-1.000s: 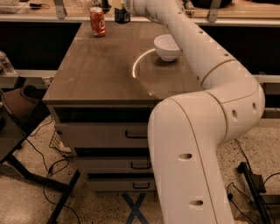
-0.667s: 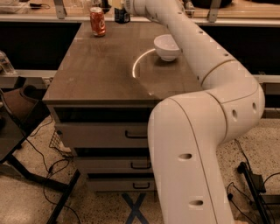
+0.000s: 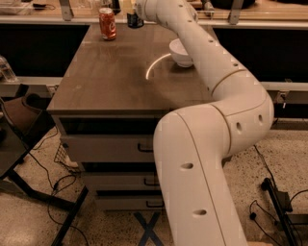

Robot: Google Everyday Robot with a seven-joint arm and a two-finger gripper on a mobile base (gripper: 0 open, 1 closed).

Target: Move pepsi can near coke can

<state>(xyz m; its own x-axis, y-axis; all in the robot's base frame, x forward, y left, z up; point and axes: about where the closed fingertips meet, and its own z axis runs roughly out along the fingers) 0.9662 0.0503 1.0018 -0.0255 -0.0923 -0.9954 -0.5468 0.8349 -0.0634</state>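
Hand (image 3: 130, 8) just right of coke can (image 3: 108, 23), at pepsi can (image 3: 135, 21) by table's (image 3: 110, 81) far edge; grip: can't tell. Ease pepsi left w/o bumping coke can; set down upright.

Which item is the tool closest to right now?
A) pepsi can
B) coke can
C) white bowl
A: the tool is at the far edge of the table, right at the pepsi can; the coke can stands apart, the white bowl nearer the camera.
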